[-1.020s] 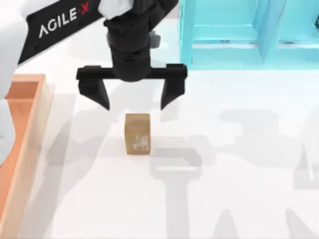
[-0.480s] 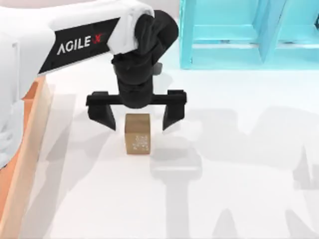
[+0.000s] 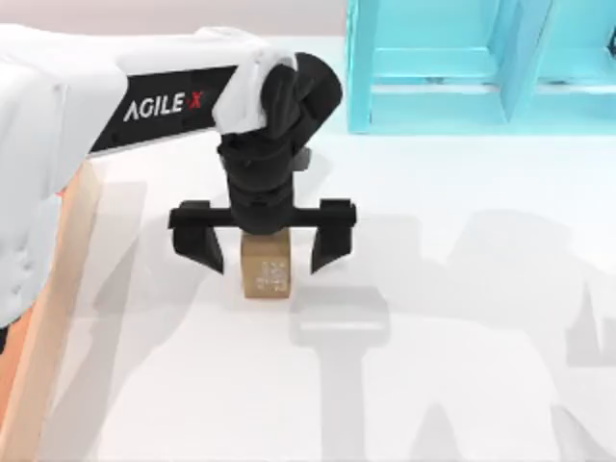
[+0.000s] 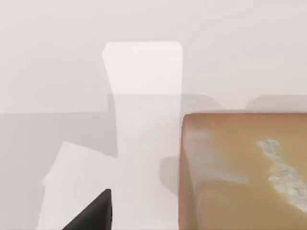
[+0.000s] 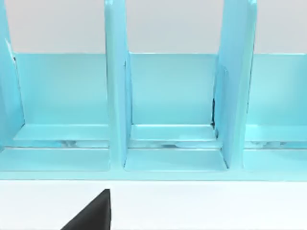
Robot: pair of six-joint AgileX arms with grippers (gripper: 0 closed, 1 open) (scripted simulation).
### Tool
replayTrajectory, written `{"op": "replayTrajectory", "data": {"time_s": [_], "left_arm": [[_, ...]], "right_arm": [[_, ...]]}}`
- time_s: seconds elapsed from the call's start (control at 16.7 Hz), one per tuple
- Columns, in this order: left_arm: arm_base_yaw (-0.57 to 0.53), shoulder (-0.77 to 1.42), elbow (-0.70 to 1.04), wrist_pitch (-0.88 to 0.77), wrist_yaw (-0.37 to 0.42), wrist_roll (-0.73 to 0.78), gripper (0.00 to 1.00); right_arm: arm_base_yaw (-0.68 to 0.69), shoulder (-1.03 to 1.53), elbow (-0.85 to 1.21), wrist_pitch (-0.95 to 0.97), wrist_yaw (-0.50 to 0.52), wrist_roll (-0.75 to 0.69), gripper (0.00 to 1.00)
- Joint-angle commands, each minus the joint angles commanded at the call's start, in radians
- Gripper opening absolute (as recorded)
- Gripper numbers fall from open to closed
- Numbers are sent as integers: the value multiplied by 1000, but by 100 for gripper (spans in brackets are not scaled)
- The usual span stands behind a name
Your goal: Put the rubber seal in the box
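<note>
The rubber seal [image 3: 266, 273] stands on the white tabletop [image 3: 462, 318], toward its left half, printed marks on its near side. Over it hangs the left hand [image 3: 263, 248], open, one finger on each side and neither touching. The box [image 3: 60, 279] lies along the left edge. A turquoise shelf frame [image 3: 481, 67] stands at the far edge.

Count: one rubber seal [image 3: 267, 275], a tan block on the desk [image 3: 462, 366]. One box [image 3: 58, 289], pale-rimmed, left of the seal. One turquoise shelf frame [image 3: 433, 67], beyond the seal toward the right; two full bays between its dividers in the right wrist view. One left tool [image 3: 262, 252], two fingers spread, one either side of the seal.
</note>
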Motion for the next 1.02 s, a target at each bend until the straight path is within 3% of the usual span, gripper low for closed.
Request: {"op": "replayTrajectory", "data": {"time_s": [0.72,1.02], "left_arm": [[0,0,0,0,0,0,2],[0,0,0,0,0,0,0]], "right_arm": [[0,0,0,0,0,0,100],[0,0,0,0,0,0,100]]}}
